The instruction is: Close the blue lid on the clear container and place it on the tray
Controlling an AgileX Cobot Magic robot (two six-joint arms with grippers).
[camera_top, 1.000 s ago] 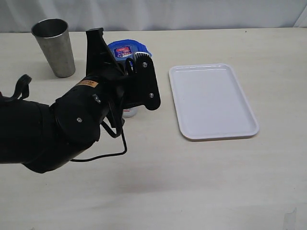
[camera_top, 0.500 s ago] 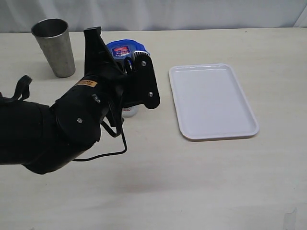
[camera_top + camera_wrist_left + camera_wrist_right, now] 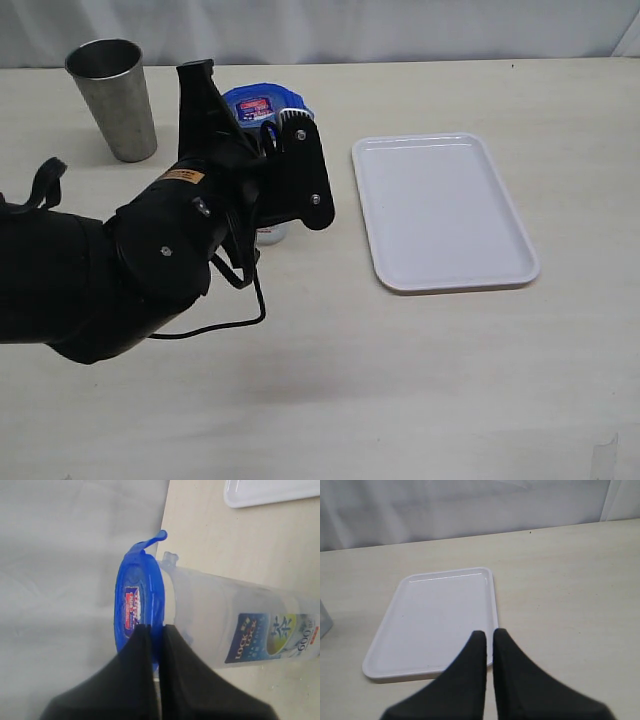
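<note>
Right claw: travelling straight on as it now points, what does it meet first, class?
Probably the tray; the right claw aims at its near rim, nothing between, though depth is unclear.

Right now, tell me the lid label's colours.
Red and white, on the blue lid; clearest in the left wrist view.

A tapered steel cup [image 3: 112, 98] stands upright, mouth up, at the far left of the pale beige surface [image 3: 400, 380]. Behind the surface hangs what looks like white cloth [image 3: 400, 25], softly creased.
</note>
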